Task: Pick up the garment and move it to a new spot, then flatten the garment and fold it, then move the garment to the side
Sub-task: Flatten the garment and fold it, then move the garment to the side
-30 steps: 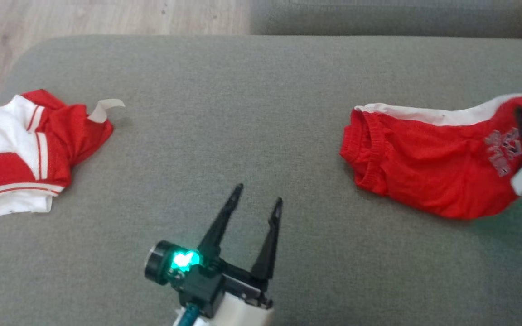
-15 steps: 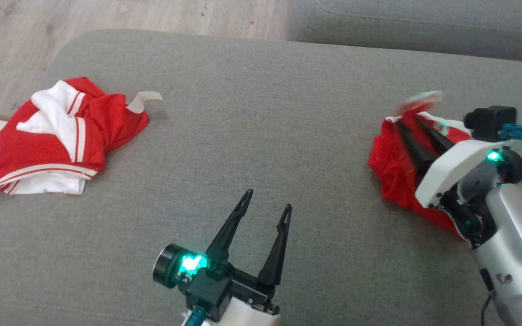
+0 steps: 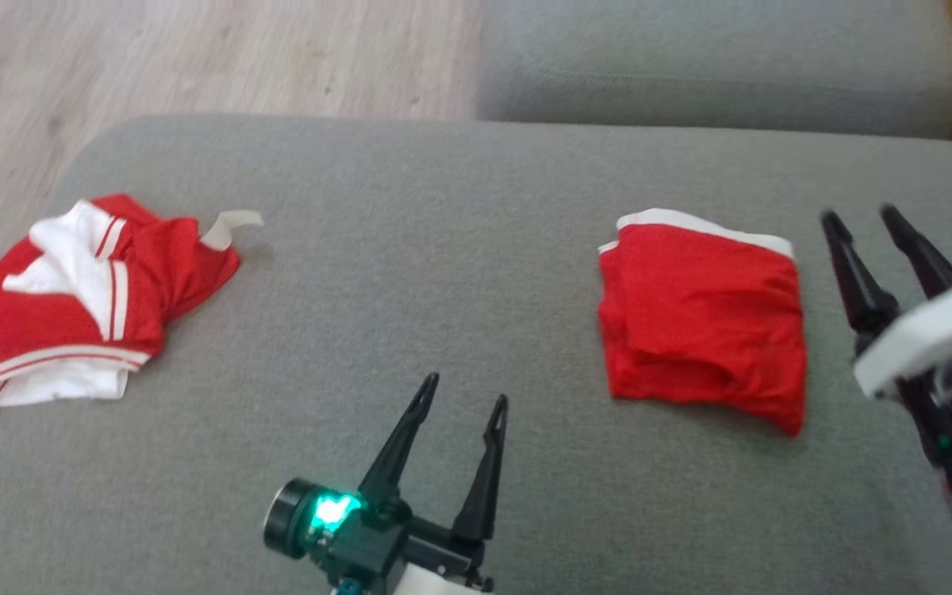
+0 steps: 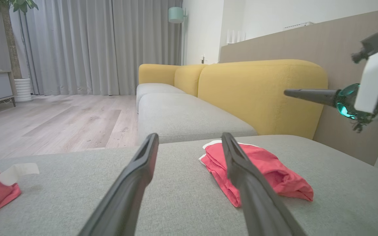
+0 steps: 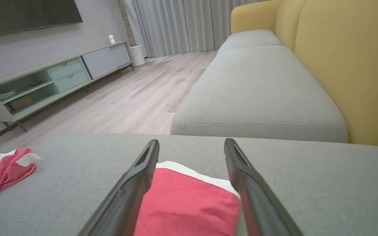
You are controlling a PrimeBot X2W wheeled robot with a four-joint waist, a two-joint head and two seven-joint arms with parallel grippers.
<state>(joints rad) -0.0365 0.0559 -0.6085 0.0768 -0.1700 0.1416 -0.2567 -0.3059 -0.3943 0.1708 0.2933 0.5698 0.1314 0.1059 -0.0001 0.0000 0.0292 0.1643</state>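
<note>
Right pincer point(image 3: 859, 214) spread, red garment point(image 3: 703, 318) seemingly folded

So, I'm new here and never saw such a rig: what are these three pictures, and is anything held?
It is a wheeled robot with two arms, each ending in a two-fingered claw. The head view looks down from its head at a grey sofa cushion: left claw at the bottom, right claw at the right edge. The two wrist views look out along each claw. On the cushion lie a folded red garment, beside the right claw, and a crumpled red and white garment at the far left. Both claws are open and hold nothing.
</note>
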